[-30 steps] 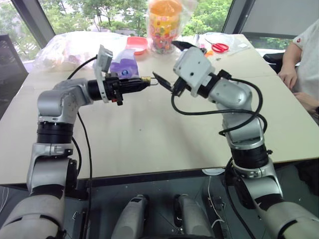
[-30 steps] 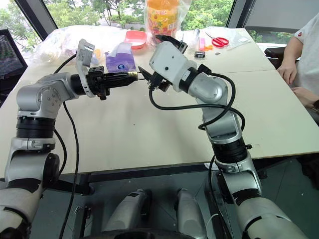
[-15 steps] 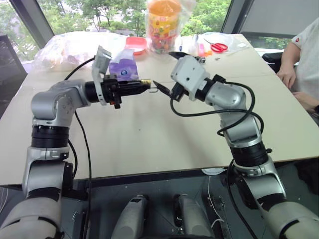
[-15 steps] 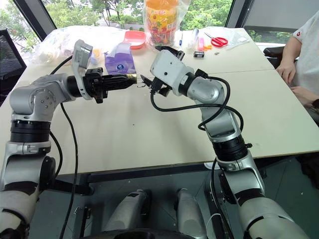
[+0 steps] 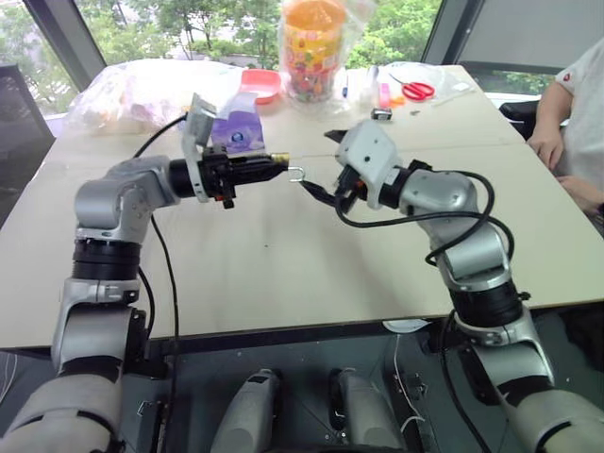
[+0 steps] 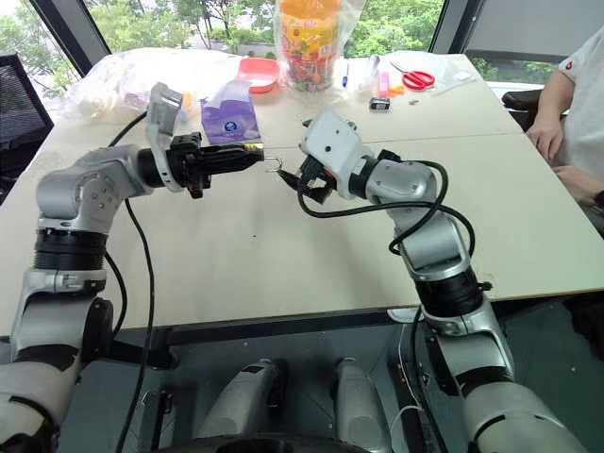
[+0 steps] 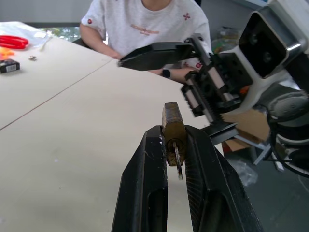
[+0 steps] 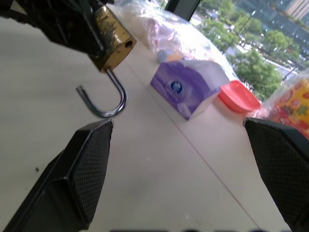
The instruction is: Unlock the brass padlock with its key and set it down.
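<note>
The left gripper (image 7: 175,145) pinches the brass padlock (image 7: 173,131), a small tarnished golden block, between its ribbed black fingers above the pale matte table (image 5: 283,255). Its thin silver U-shaped shackle (image 8: 107,100) hangs swung open, and the key (image 7: 177,160), a slim silvery sliver, sticks out of the lock. Just right of it, the right gripper (image 5: 319,192) stands wide open, its textured black pads (image 8: 89,166) apart and holding nothing.
</note>
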`<state>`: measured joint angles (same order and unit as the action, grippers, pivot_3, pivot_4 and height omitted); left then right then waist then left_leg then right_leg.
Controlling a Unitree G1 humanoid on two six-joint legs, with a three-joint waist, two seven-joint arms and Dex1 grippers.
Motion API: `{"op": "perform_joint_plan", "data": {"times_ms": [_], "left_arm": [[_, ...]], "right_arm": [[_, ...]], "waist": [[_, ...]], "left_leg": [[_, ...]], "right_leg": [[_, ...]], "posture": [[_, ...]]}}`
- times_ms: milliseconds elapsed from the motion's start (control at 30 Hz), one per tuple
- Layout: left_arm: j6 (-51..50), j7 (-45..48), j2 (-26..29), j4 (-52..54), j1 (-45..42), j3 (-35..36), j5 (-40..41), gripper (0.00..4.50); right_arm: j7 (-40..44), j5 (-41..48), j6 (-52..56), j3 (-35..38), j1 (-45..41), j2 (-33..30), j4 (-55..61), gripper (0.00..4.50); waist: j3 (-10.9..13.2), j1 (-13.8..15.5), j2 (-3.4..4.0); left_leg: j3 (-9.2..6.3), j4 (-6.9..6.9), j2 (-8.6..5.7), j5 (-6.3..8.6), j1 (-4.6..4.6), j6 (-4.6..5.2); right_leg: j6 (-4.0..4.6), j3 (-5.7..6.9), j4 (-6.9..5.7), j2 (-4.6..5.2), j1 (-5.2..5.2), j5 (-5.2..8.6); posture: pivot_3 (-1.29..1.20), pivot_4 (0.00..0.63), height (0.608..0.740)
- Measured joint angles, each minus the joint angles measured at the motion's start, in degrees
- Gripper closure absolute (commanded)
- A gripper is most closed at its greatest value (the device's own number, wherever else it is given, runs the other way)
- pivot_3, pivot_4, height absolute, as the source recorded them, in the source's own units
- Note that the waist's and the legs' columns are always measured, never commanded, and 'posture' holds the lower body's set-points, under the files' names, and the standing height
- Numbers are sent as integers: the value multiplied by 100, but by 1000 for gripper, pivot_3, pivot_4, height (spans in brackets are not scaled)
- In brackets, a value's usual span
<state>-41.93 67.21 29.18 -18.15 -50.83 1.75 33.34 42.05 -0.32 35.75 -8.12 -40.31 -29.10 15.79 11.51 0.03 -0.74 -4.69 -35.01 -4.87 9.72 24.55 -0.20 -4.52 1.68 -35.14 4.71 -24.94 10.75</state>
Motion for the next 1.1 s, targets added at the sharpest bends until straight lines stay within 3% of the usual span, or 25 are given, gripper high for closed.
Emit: {"op": "perform_joint_plan", "data": {"times_ms": [67, 167, 333, 500, 567, 667, 800, 967, 1100], "left_arm": [[38, -154, -246, -331, -16, -145, -183, 4496], [29, -401, -678, -990, -20, -349, -478, 4496], [-30, -752, -1600, -2462, -332, -565, -830, 4496], [268, -985, -1955, -3850, -1002, -296, -990, 4496], [541, -987, -2030, -4207, -1142, -234, -1073, 3481], [757, -993, -2077, -4626, -1248, -52, -1149, 2357], [881, -816, -2010, -4806, -1291, -34, -1361, 366], [1427, -685, -1499, -4431, -1192, -349, -1946, 366], [1520, -419, -589, -2934, -538, -243, -1988, 366]], "right_arm": [[344, 130, 650, 187, 340, -803, 462, 37], [785, 670, 1925, 431, 887, -1525, 1325, 37], [800, 1478, 3644, 626, 1265, -1639, 2280, 37], [305, 1695, 4218, 648, 1247, -1508, 2473, 37], [128, 1763, 4320, 644, 1228, -1428, 2518, 0], [-63, 1863, 4377, 644, 1172, -1423, 2562, 0], [-260, 1967, 4379, 643, 1172, -1425, 2561, 0], [-348, 2057, 4227, 613, 1183, -1617, 2551, 0], [-526, 1948, 3708, 609, 1357, -1698, 2311, 0]], "waist": [[0, 76, -1], [0, 76, -1], [2, 58, -6], [2, 69, -6], [2, 69, -5], [2, 68, -6], [2, 72, -6], [2, 18, -6], [1, -51, -5]], "left_leg": [[2, -9, -3, 7, 3, 11], [4, -11, -4, 13, 8, 22], [4, -23, -3, 17, 19, 25], [5, -24, -4, 19, 24, 24], [5, -23, -6, 21, 28, 29], [5, -24, -10, 24, 42, 35], [4, -28, -16, 25, 61, 38], [5, -30, -13, 25, 64, 38], [1, -22, -10, 25, 67, 36]], "right_leg": [[-5, 1, 7, 5, 8, 4], [-25, 4, 12, 28, 9, 16], [-31, 12, 14, 32, 4, 17], [-33, 19, 21, 35, 5, 17], [-48, 20, 25, 38, 3, 10], [-56, 21, 28, 39, -7, 5], [-46, 22, 26, 42, -25, -4], [-45, 19, 23, 40, -32, -7], [-43, 14, 22, 42, -39, -6]], "posture": [[0, 150, 740], [0, 150, 740], [0, 150, 740], [0, 150, 740], [0, 150, 740], [0, 150, 740], [0, 150, 740], [0, 150, 740], [0, 150, 740]]}}
